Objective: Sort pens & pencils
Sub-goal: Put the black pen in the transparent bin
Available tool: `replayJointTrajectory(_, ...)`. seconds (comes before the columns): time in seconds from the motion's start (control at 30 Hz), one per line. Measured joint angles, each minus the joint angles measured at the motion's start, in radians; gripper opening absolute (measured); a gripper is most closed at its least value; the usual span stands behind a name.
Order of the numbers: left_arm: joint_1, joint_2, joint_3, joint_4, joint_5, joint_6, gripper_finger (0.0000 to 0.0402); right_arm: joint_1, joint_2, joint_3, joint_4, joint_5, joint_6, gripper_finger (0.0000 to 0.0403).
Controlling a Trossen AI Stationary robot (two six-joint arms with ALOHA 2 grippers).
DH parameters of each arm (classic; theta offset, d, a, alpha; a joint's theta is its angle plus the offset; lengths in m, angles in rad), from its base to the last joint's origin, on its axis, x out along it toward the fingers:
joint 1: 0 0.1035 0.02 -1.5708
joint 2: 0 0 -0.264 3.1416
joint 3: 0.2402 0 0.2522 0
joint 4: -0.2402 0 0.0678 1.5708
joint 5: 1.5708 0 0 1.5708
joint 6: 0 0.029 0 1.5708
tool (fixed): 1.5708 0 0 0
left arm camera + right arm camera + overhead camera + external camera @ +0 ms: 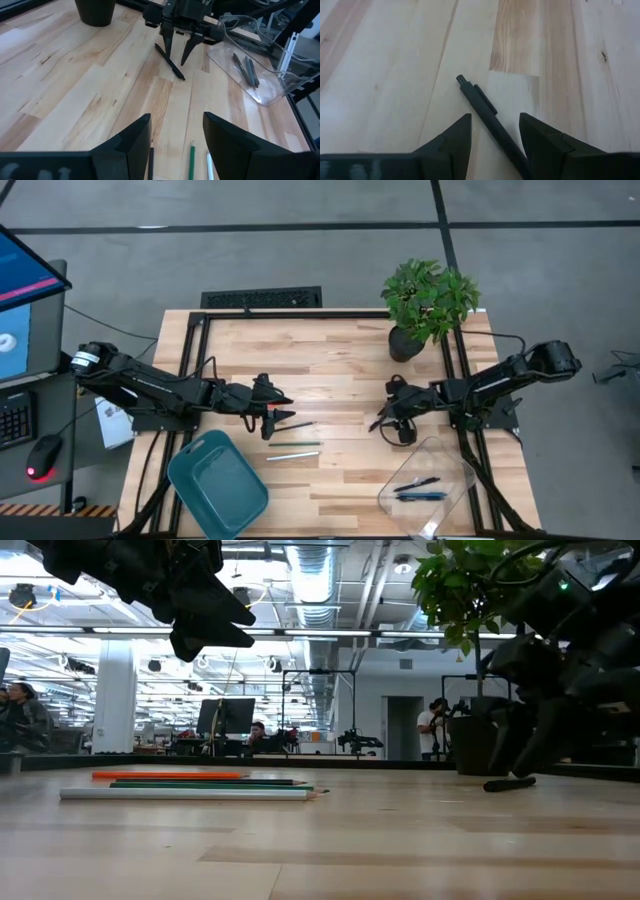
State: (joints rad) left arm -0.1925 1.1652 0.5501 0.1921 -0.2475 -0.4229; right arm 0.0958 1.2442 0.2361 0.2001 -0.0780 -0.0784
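The right claw (385, 420) is positioned low over the counter (330, 350), right of centre, with its fingers (452, 140) spread apart and nothing gripped. A black pen (490, 117) is seen lying flat on the wood between those fingers, one end extending out beyond the tips; contact between pen and fingers cannot be confirmed. The left claw (272, 413) is held above the counter, left of centre, and is likewise parted and empty. Beneath and just beside it, towards the front edge, the pencils are laid out roughly parallel: an orange pencil (165, 775), a green pencil (205, 783) and a pale pencil (185, 794), close together, with a dark stick (296, 424) among them, its kind not determinable. Three further pens (418, 489) are found inside a clear tray (455, 470) at the front right corner, one of them bluish. A teal bin (215, 485) is placed at the front left corner, tilted with respect to the edge, with nothing visible inside. A potted plant (428, 300) stands near the back right corner. People are visible far off in the room behind the counter.
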Motion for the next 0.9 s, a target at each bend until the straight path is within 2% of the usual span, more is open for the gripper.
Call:
replayJointTrajectory(0.63,0.0,0.0,0.0,0.0,-0.001,-0.008,0.0171,-0.001,0.003,-0.03,0.051,0.008,0.0,0.0186)
replayJointTrajectory(0.9,0.0,0.0,0.0,0.0,-0.002,-0.008,0.0171,-0.001,0.086,-0.047,0.168,0.012,0.001,0.0186)
